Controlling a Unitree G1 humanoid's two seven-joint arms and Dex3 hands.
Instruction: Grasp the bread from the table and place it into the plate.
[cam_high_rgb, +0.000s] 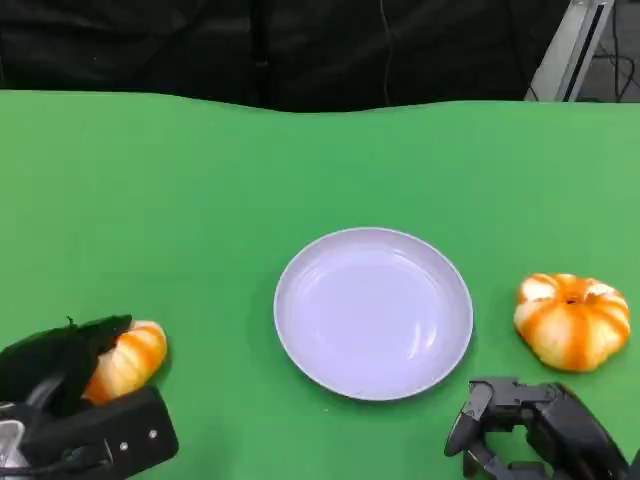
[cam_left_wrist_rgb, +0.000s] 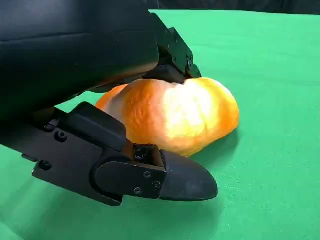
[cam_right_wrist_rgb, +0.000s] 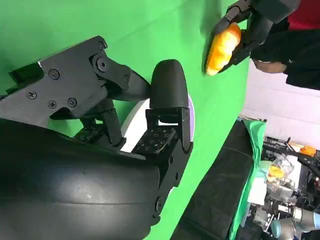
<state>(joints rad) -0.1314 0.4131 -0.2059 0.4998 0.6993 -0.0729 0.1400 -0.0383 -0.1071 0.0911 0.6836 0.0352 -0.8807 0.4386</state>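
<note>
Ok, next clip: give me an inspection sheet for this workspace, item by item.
Surface: green table, flat.
Job's things: bread at the near left; second bread right of the plate; plate in the middle, nothing in it.
Clutter: nothing seen.
Hands: left hand open around the bread at the near left, bread resting on the table; right hand near the plate, holding nothing, fingers shut.
Cables: nothing seen on the table.
Surroundings: black curtain behind the table; metal frame at the far right.
</note>
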